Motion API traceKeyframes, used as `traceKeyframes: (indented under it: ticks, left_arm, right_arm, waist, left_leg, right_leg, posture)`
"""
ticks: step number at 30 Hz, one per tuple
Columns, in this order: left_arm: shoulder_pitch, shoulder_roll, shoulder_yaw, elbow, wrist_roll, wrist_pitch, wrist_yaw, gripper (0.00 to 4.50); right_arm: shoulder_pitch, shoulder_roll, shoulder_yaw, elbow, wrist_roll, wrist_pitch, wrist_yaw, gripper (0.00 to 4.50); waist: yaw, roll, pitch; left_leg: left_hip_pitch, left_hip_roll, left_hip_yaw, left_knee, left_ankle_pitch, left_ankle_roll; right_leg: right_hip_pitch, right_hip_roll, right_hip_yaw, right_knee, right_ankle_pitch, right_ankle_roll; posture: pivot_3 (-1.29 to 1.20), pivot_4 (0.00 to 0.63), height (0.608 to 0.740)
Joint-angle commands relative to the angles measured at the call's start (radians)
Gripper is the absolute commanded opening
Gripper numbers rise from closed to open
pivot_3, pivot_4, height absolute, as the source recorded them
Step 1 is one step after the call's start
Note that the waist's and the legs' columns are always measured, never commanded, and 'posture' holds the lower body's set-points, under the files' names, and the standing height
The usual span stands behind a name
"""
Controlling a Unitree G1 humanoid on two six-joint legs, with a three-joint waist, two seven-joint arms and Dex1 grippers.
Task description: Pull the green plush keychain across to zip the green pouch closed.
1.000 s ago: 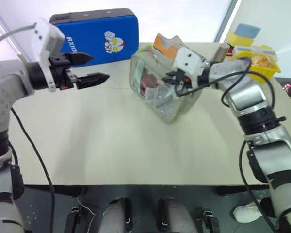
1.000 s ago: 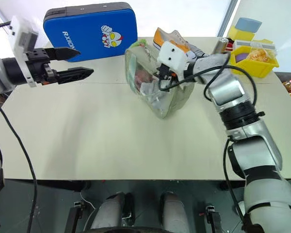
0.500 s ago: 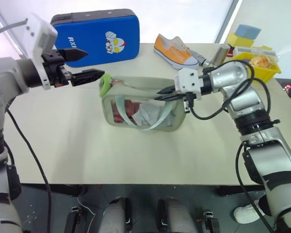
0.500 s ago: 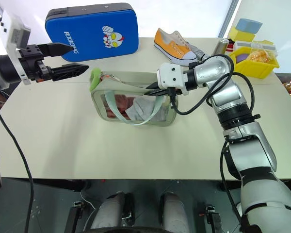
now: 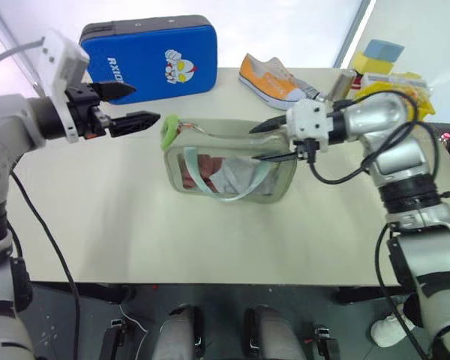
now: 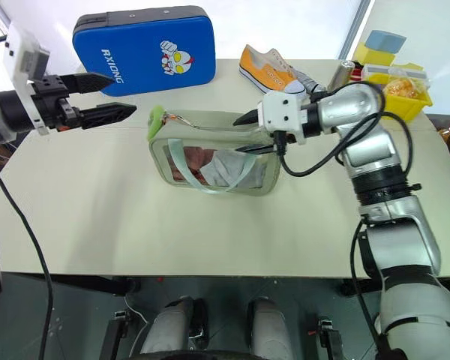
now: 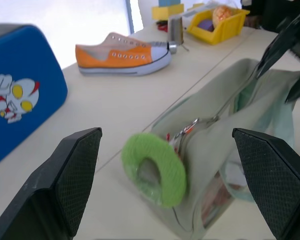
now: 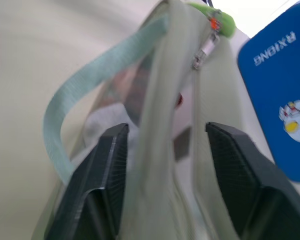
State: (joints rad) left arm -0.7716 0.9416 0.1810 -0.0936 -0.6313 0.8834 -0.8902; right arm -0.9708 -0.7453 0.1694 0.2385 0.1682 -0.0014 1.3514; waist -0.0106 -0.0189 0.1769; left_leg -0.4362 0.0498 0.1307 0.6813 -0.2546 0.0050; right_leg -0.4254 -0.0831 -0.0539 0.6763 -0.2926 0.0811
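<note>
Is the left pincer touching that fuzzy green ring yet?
Apart. In the left wrist view, the open left pincer sits short of the green plush keychain, bare table between them.

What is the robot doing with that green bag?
The robot is getting ready to zip up the green pouch, which stands upright on the table. Its left tool is open and hovers close to the green plush keychain at one end of the zipper, not touching it. Its right tool is open at the pouch's other end. A blue case and an orange shoe sit behind.
</note>
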Motion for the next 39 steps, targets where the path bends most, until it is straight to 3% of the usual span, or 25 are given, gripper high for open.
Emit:
traceKeyframes:
  ticks: [1, 5, 16, 19, 22, 31, 34, 39]
  left_arm:
    - [0.029, 0.023, 0.049, 0.01, 0.016, -0.037, -0.003, 4.5]
    - [0.084, 0.031, 0.015, 0.07, 0.085, -0.129, -0.024, 4.5]
    - [-0.064, -0.106, -0.078, 0.362, 0.247, -0.347, -0.008, 4.5]
    - [-0.094, -0.156, -0.101, 0.415, 0.265, -0.377, -0.015, 4.5]
    - [-0.101, -0.185, -0.111, 0.42, 0.26, -0.366, -0.042, 4.5]
    - [-0.062, -0.243, -0.133, 0.378, 0.257, -0.348, -0.067, 4.5]
    - [-0.057, -0.252, -0.119, 0.37, 0.242, -0.336, -0.075, 3.67]
    - [-0.054, -0.253, -0.103, 0.349, 0.224, -0.301, -0.07, 1.14]
  right_arm:
    - [0.061, -0.09, -0.092, -0.193, 0.068, 0.181, -0.023, 2.53]
    - [0.183, -0.143, -0.146, -0.326, 0.117, 0.349, -0.076, 2.53]
    - [0.243, -0.037, -0.112, -0.359, 0.116, 0.433, -0.197, 2.53]
    - [0.251, -0.05, -0.105, -0.359, 0.114, 0.417, -0.177, 1.76]
    - [0.249, -0.054, -0.101, -0.354, 0.108, 0.403, -0.175, 0.26]
    - [0.242, -0.042, -0.089, -0.344, 0.092, 0.368, -0.189, 0.12]
    - [0.236, -0.037, -0.085, -0.335, 0.088, 0.359, -0.19, 0.0]
    - [0.231, -0.029, -0.08, -0.32, 0.079, 0.337, -0.194, 0.0]
  waist:
    - [-0.001, 0.0, 0.0]
    - [-0.004, -0.001, -0.001]
    - [0.004, -0.001, -0.001]
    - [0.004, -0.001, -0.001]
    - [0.0, -0.001, -0.001]
    - [-0.002, -0.001, -0.001]
    - [-0.002, -0.001, -0.001]
    - [-0.003, -0.001, -0.001]
  left_leg:
    - [0.0, 0.0, 0.0, 0.0, 0.0, 0.0]
    - [0.0, 0.0, 0.0, 0.0, 0.0, 0.0]
    - [0.0, 0.0, 0.001, 0.002, -0.001, 0.001]
    - [-0.001, -0.001, 0.001, 0.002, -0.001, 0.001]
    - [-0.001, -0.001, 0.001, 0.002, -0.001, 0.001]
    - [-0.001, 0.0, 0.001, 0.002, -0.001, 0.001]
    - [-0.001, 0.0, 0.001, 0.002, -0.001, 0.001]
    - [-0.001, 0.0, 0.001, 0.002, -0.001, 0.001]
  right_leg:
    - [0.0, 0.0, 0.0, 0.0, 0.0, 0.0]
    - [0.0, 0.0, 0.0, 0.0, 0.0, 0.0]
    - [0.0, 0.001, 0.0, 0.0, 0.0, 0.0]
    - [0.0, 0.0, 0.0, 0.0, 0.0, 0.0]
    - [0.0, 0.001, 0.0, 0.0, 0.0, 0.0]
    - [0.0, 0.001, 0.0, 0.0, 0.0, 0.0]
    - [0.0, 0.001, 0.0, 0.0, 0.0, 0.0]
    - [0.0, 0.001, 0.0, 0.0, 0.0, 0.0]
  posture:
    - [0.0, 0.15, 0.74]
    - [0.0, 0.15, 0.74]
    - [0.0, 0.15, 0.74]
    - [0.0, 0.15, 0.74]
    - [0.0, 0.15, 0.74]
    - [0.0, 0.15, 0.74]
    - [0.0, 0.15, 0.74]
    - [0.0, 0.15, 0.74]
